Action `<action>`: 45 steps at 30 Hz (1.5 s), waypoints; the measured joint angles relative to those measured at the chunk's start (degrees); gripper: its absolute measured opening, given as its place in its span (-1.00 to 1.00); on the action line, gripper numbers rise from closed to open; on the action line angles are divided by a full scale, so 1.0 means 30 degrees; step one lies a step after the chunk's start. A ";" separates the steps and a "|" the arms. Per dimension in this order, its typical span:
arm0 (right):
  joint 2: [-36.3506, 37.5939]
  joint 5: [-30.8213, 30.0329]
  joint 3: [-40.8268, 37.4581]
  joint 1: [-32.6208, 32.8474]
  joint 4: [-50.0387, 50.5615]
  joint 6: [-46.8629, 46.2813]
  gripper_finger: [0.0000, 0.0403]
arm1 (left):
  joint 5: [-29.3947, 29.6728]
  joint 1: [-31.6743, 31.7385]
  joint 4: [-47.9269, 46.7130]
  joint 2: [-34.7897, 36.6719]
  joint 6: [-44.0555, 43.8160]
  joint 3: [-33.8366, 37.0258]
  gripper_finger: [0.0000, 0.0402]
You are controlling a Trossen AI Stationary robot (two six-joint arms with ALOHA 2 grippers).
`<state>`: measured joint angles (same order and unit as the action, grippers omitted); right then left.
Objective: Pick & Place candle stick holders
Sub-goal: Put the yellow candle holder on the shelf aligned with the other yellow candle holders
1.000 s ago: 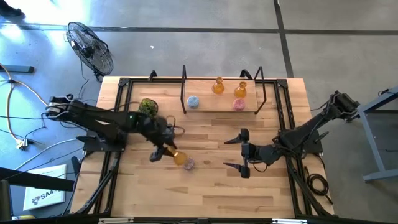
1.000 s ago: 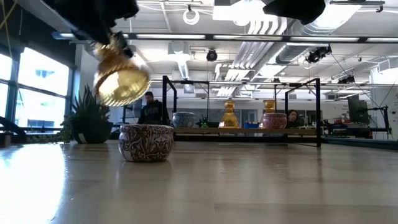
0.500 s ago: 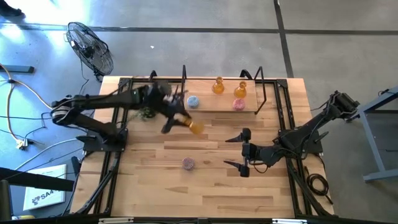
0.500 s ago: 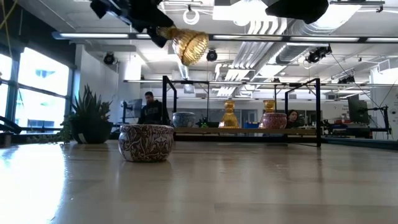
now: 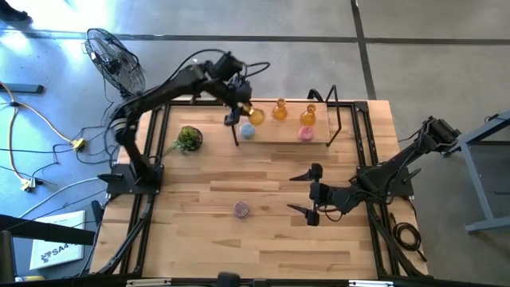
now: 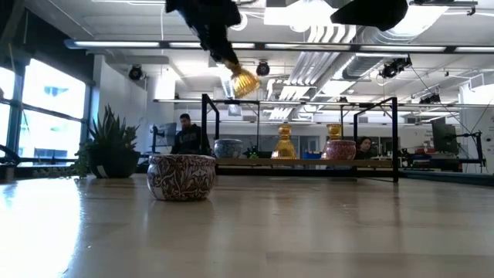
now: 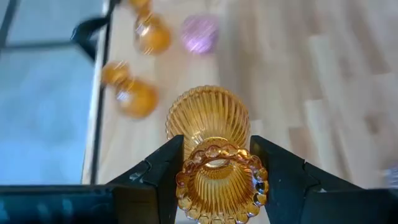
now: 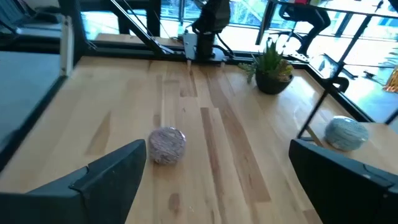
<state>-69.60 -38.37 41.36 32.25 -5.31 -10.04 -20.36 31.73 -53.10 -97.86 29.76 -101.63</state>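
My left gripper (image 5: 237, 104) is high over the far shelf's (image 5: 283, 142) left part, shut on an amber ribbed bottle-shaped holder (image 7: 208, 121), which also shows in the low view (image 6: 243, 80). On the shelf stand a pale blue round holder (image 5: 247, 131), two amber holders (image 5: 280, 110) (image 5: 307, 116) and a pink round one (image 5: 305, 134). A lilac round holder (image 5: 241, 210) stands on the table, also in the right wrist view (image 8: 166, 145). My right gripper (image 5: 312, 194) is open and empty to its right. My left gripper pinches the amber holder between its two fingers (image 7: 163, 169) just behind the beaded rim (image 7: 221, 186), at its narrow end. The fingers slant down from above. The holder is lifted clear, tilted, its bulbous body pointing away from the gripper.
A small green plant (image 5: 189, 139) stands at the far left of the table. The shelf's black frame posts (image 5: 236, 112) rise beside the held holder. A fan (image 5: 115, 62) stands off the table at the far left. People show in the room behind (image 6: 185, 135).
My left gripper has risen from beside the lilac holder and swung toward the table's far edge, carrying the amber holder lifted clear up to above the shelf's left part. The holder has turned with the gripper. The lilac holder has stayed in place.
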 joint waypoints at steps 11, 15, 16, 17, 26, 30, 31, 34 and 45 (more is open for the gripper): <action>0.0000 -0.1224 0.0000 -0.0029 0.1001 0.0027 0.93 | 0.2200 0.1953 -0.3744 -0.4877 0.0684 -0.5019 -0.17; 0.0000 -0.1171 0.0000 -0.0243 0.1008 0.0392 0.93 | 0.2200 0.2370 -0.3629 -0.5607 0.1094 -0.5051 -0.17; 0.0000 -0.1164 0.0000 -0.0336 0.1006 0.0450 0.93 | 0.2210 0.2442 -0.3580 -0.5798 0.1165 -0.5055 -0.17; 0.0000 -0.1164 0.0000 -0.0432 0.1001 0.0503 0.93 | 0.2169 0.2552 -0.3607 -0.5976 0.1263 -0.5055 -0.17; 0.0000 -0.1078 0.0000 -0.1410 0.1535 0.0517 0.93 | 0.1894 0.2673 -0.2630 -0.7236 0.2082 -0.5055 -0.17; 0.0000 -0.0956 0.0000 -0.1698 0.1770 0.0510 0.93 | 0.1839 0.2673 -0.2513 -0.7711 0.2155 -0.5051 -0.17; 0.0000 -0.0878 0.0000 -0.1767 0.1829 0.0510 0.93 | 0.1851 0.2673 -0.2513 -0.7830 0.2155 -0.5053 -0.17; 0.0000 -0.0498 0.0000 -0.1957 0.1858 0.0510 0.93 | 0.1830 0.2673 -0.2588 -0.8084 0.2398 -0.5048 -0.17; 0.0000 -0.0007 0.0000 -0.2390 0.2166 0.0510 0.93 | 0.1964 0.2541 -0.2645 -0.8270 0.2359 -0.5041 -0.14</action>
<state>-69.60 -38.39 41.36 25.08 1.19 -8.51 -14.47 39.35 -61.04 -122.67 36.84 -116.75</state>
